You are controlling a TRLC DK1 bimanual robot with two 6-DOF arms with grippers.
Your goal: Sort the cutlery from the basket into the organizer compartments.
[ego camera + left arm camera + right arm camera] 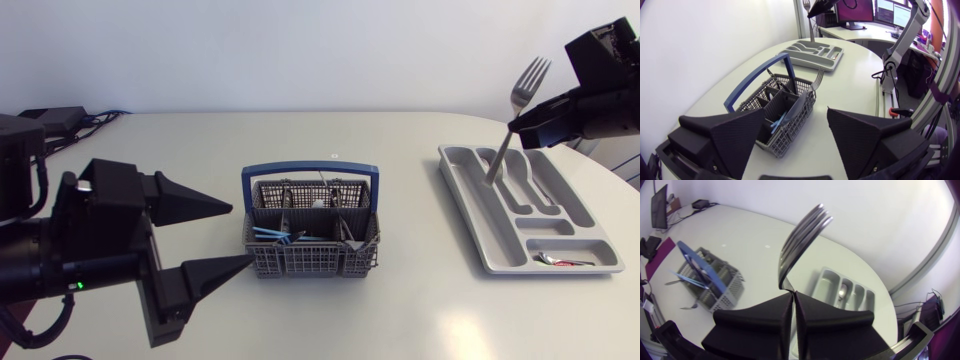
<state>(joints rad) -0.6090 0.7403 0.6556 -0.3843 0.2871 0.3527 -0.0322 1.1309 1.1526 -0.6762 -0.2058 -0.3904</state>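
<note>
The pale table point(400, 310) is carrying everything you are working with, in front of a plain white wall. The grey basket point(310, 264) with the blue handle is standing near the middle. The grey organizer point(468, 198) is lying well apart from it on your right side, with its long compartments running away from you.

Your right gripper point(516, 128) is hanging over the far end of the organizer and is clamping a fork point(527, 82). Its fingers point(765, 320) are pressing together on the handle from both sides. The fork is tilting, with its tines pointing up and its handle sloping down toward the organizer's outer long compartment. You cannot tell whether the handle's end is touching it.

Your left gripper point(240, 235) is sitting just beside the basket, on its left. Its fingers point(735, 132) are standing wide apart and gripping nothing, and the basket is lying ahead of them.

Blue-handled pieces point(280, 236) are lying in the basket's near compartments. Another fork point(817, 79) is leaning out over its end toward the organizer.

A small item with red on it point(560, 260) is resting in the organizer's short crosswise compartment at the near end.
</note>
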